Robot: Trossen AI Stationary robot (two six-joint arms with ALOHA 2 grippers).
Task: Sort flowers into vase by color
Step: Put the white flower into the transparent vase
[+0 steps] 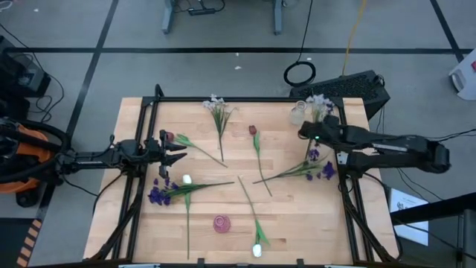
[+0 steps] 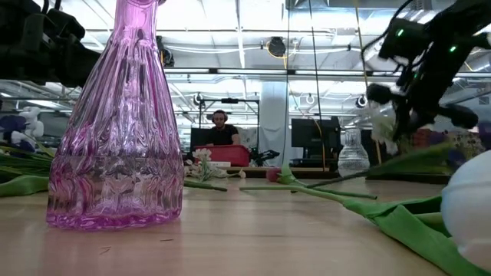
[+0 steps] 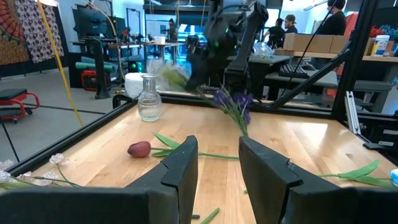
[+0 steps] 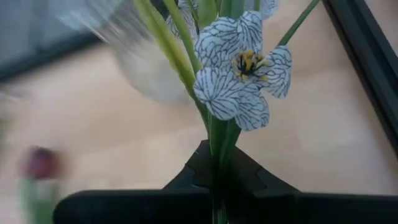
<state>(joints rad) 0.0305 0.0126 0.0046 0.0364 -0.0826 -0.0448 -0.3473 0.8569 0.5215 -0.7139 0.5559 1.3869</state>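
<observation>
My right gripper [image 1: 305,132] hangs over the table's far right part, shut on a white flower [image 4: 242,65] with dark-veined petals, next to the clear glass vase [image 1: 297,113]. The pink vase [image 1: 222,223] stands near the front middle. Other flowers lie flat on the wood: a white spray [image 1: 217,108], dark red tulips [image 1: 253,130] [image 1: 169,137], purple clusters [image 1: 158,195] [image 1: 323,170] and white tulip buds [image 1: 187,179] [image 1: 257,249]. My left gripper [image 1: 177,149] waits open at the left, level, with nothing between its fingers [image 3: 180,165]. My right gripper pinches the white flower's green stem [image 4: 219,134] between its two fingers, a short way below the blossom. The fingers slant down from the table's right side. The blossom end sticks out beyond the fingertips, lifted off the table; the lower stem shows below the gripper.
A black frame [image 1: 245,99] runs along the table's far edge and down both sides. A large black box lies beyond the far right corner. The middle of the table [image 1: 223,175] shows bare wood between the stems. A person sits at a desk far behind.
</observation>
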